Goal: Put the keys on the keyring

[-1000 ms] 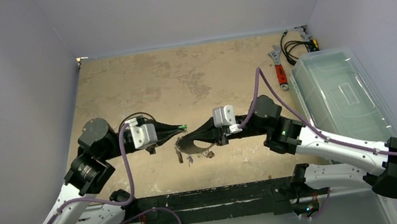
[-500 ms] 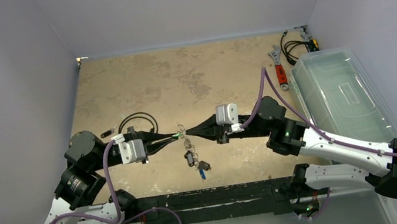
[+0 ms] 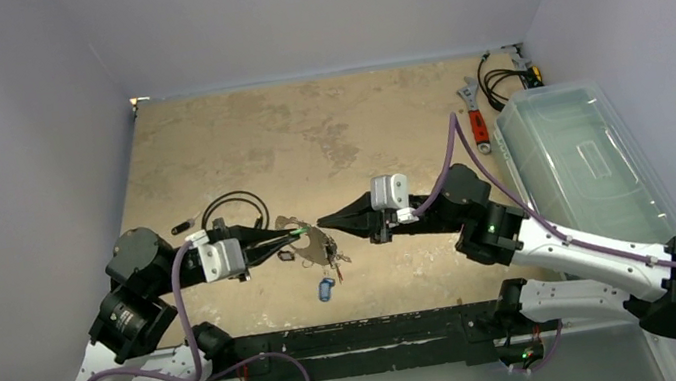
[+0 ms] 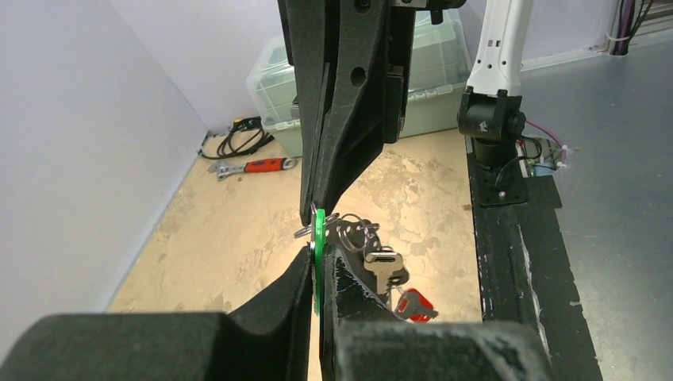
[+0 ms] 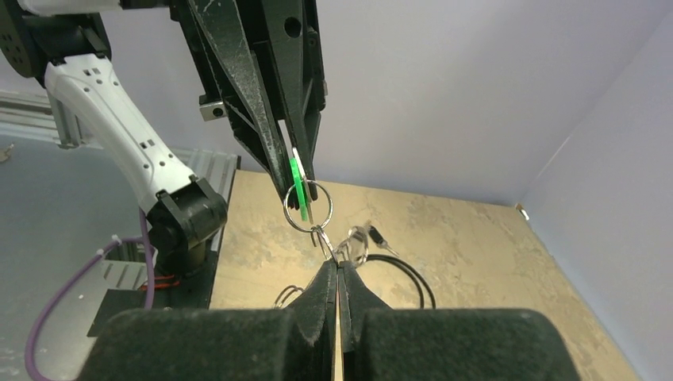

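From above, the keys form a bunch too small to count. In the left wrist view, the jaws of the left gripper hide the lower half of the green key. The jaws of the right gripper pinch the keyring.

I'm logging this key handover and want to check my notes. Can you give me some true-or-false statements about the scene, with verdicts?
1. The left gripper is pinching a green key tag. True.
2. The red-handled wrench lies between the two grippers. False: it lies at the far right of the table, beside the clear bin.
3. The right gripper is spread wide open. False: its jaws are closed together, close to the left gripper's tips.
4. In the top view, a blue-headed key shows nearer the gripper tips than the arms' bases. True.
5. The clear bin sits on the left arm's side. False: it is on the right arm's side.
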`<action>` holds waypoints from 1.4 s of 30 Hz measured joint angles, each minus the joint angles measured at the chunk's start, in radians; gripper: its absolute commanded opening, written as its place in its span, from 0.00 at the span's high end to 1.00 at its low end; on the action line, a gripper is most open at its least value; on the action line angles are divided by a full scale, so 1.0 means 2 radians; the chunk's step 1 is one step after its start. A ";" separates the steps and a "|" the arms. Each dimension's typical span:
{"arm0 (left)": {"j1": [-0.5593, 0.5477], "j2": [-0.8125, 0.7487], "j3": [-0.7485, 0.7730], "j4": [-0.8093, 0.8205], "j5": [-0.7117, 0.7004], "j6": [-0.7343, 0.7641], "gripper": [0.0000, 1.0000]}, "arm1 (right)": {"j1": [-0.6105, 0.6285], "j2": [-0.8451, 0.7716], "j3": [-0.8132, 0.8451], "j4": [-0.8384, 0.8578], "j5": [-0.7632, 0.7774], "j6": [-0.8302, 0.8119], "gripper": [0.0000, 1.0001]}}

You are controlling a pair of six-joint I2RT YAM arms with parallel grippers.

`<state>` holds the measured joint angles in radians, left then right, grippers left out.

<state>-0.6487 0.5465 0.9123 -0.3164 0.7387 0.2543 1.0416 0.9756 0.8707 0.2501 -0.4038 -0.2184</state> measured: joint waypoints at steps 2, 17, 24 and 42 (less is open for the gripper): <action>0.000 -0.001 0.000 0.001 0.000 0.000 1.00 | 0.000 -0.003 0.000 0.002 0.000 0.005 1.00; 0.000 0.011 0.000 0.047 0.000 -0.036 1.00 | -0.001 -0.010 -0.007 0.029 0.013 0.020 0.87; 0.000 0.056 0.018 0.070 -0.013 -0.089 1.00 | -0.007 0.000 -0.007 0.021 0.051 0.021 0.62; 0.000 0.110 0.046 0.085 -0.167 -0.179 1.00 | -0.007 -0.069 -0.009 -0.003 0.140 0.021 0.52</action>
<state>-0.6487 0.7673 1.0039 -0.1459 0.4049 -0.1028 1.0271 0.8371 0.8528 0.2432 -0.1242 -0.1757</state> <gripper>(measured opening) 0.024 0.464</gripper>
